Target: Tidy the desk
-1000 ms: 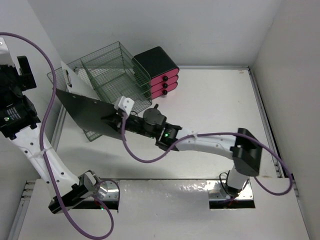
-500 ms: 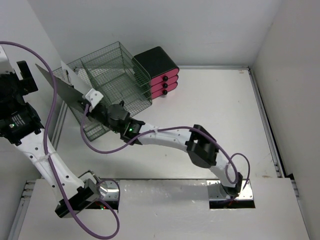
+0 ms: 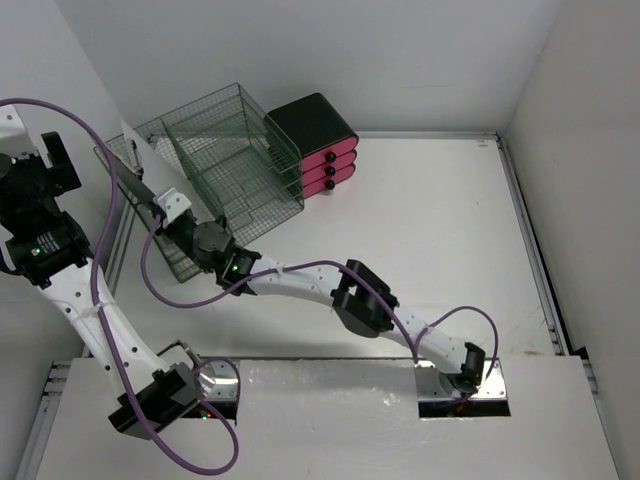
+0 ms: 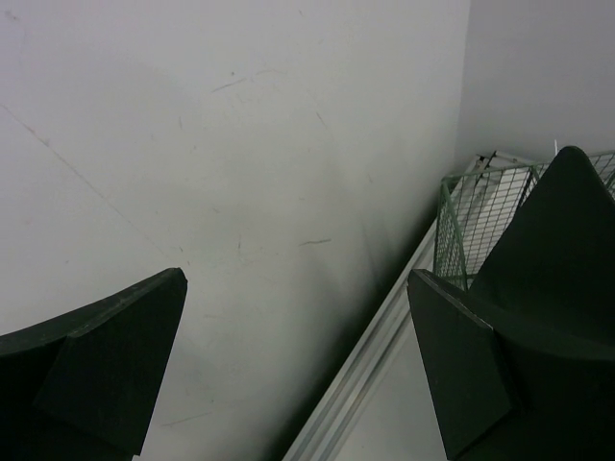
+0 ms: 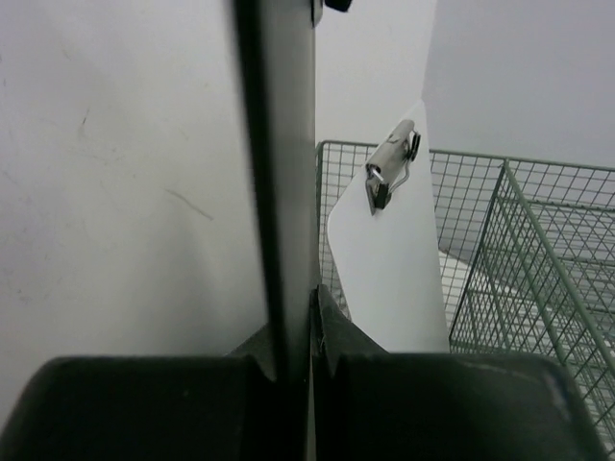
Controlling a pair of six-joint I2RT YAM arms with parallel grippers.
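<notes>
Plain white back wall (image 3: 400, 60), left wall (image 4: 192, 173) with faint scuffs and a thin diagonal line, right wall (image 3: 590, 150) in greyer shade, matte white desk (image 3: 430, 210) boxed in by all three, thin metal rails (image 3: 524, 225) along its edges, soft even light, pale shadows

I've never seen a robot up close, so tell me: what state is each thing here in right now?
Left gripper: open, empty.
Right gripper: shut on the black board.
Black board: held on edge, near the wire rack.
White clipboard: standing upright in the wire rack.
Drawer box: all three pink drawers shut.
</notes>
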